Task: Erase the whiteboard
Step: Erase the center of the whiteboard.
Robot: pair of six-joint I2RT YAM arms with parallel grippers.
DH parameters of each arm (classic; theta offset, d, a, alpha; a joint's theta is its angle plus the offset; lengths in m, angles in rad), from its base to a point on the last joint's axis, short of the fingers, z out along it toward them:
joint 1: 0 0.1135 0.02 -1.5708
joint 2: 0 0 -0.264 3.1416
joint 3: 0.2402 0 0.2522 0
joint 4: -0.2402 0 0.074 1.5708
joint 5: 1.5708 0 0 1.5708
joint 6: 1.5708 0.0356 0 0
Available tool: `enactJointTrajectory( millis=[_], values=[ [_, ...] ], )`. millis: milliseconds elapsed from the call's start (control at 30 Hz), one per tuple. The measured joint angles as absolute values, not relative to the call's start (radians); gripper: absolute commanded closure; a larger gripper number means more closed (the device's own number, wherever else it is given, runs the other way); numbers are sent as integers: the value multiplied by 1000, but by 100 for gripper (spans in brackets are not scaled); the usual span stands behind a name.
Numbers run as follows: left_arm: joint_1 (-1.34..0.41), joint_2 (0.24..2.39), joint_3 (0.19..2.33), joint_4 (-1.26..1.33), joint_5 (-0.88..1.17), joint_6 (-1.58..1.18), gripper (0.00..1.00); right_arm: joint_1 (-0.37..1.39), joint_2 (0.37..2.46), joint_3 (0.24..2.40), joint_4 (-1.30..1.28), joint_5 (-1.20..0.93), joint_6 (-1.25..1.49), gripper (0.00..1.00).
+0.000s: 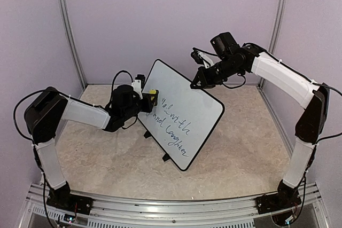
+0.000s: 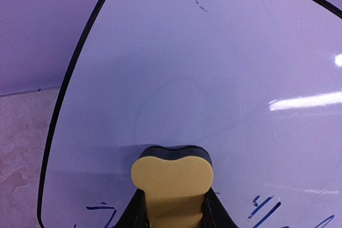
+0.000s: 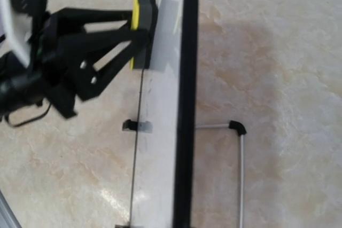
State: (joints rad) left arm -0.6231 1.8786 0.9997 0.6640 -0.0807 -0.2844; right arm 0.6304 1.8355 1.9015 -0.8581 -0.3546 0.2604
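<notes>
Because the whiteboard [image 1: 199,105] stands tilted on the table [image 1: 246,148], propped on a wire stand [image 3: 241,153] behind it, we judge it needs steadying while it is rubbed. That is how we read the right gripper [image 1: 199,81]. It sits at the board's top edge, about 1 o'clock from the board's middle in the overhead view. Its jaws are pressed together and, as far as we can tell, pinch the thin black frame. Its wrist camera looks straight down that frame, though its own fingers do not show there.

The left gripper [image 1: 147,99] is clamped on a yellow eraser [image 2: 172,177], one finger on each side. It holds the dark felt face flat against the board near the 10 o'clock edge, which suits a wipe: pad square to the surface, arm reaching in from the side.

From the eraser up towards 12 o'clock the board looks clean apart from a small dark fleck [image 2: 200,6]. The handwriting [image 1: 173,126] runs from just below the eraser down towards 5 o'clock, so we judge most of the job remains.

The eraser lies close to the frame on its 9 o'clock side, leaving little room that way, while broad open board lies towards 3 and 5 o'clock. A downward stroke ends where the small black feet [image 1: 166,157] meet the tabletop. The right arm hangs over the 1 o'clock edge, so we would keep strokes clear of it.
</notes>
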Motion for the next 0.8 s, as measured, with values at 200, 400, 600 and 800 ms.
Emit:
enactJointTrajectory(
  millis=[200,400,600,800],
  values=[
    [-723,1872,978,731,-125,-224,88,630,1836,1906,-879,-339,263,100],
    [-749,1871,956,783,-125,-202,88,630,1836,1907,-883,-339,259,100],
    [-748,1871,954,786,-132,-186,88,630,1836,1908,-883,-340,257,100],
    [-686,1871,979,749,-64,-173,88,630,1842,1908,-867,-341,258,100]
  ],
)
